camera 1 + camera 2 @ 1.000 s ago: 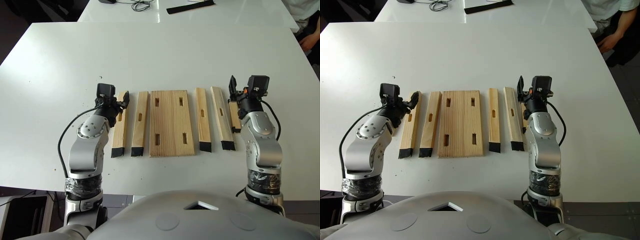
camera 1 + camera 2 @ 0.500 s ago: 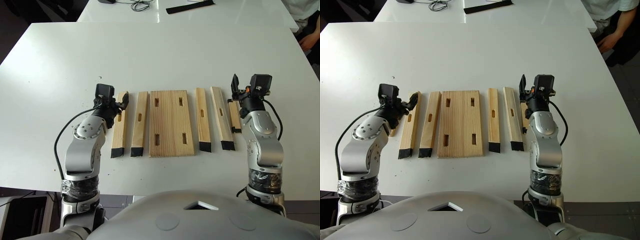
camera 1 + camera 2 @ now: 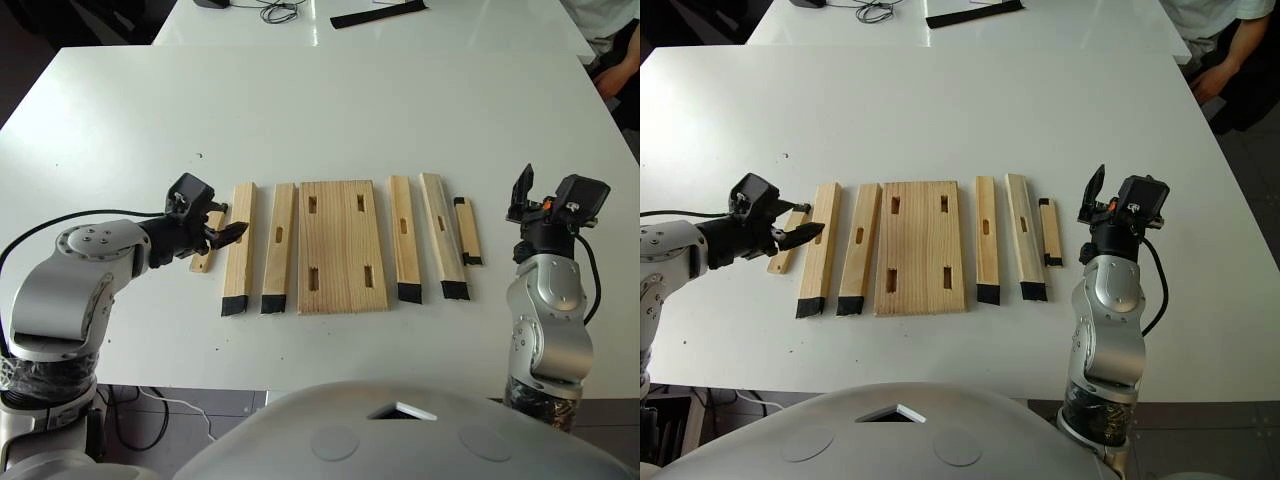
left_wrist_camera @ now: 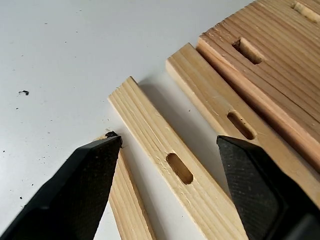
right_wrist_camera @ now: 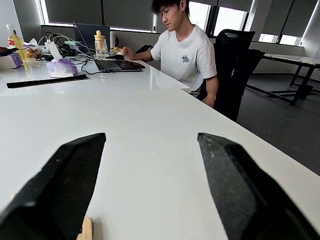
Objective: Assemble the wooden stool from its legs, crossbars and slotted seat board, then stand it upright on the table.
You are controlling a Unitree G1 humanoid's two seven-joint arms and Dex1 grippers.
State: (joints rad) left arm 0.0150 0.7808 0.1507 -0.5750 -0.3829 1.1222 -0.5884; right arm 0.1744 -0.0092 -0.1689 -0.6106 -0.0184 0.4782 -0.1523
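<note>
Left gripper (image 4: 169, 142) swung outboard, right gripper (image 5: 150, 136) withdrawn; both spread, empty (right crossbar (image 3: 468, 230) now uncovered). Assembly unstarted.

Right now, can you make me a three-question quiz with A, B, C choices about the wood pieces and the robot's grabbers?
1. Where does the wide board lie?
A. In the middle, between the long sticks
B. At the far left end of the row
C. Stacked on top of the sticks

2. How many slots are cut in the wide board?
A. Two
B. Four
C. Six

3. How is the left gripper?
A. Shut on a long stick
B. Shut on the wide board
C. Open

Answers:
1 A, because two long sticks lie flat on each side of it.
2 B, because two slots show near each end.
3 C, because its fingers stand wide apart above the wood.
</note>
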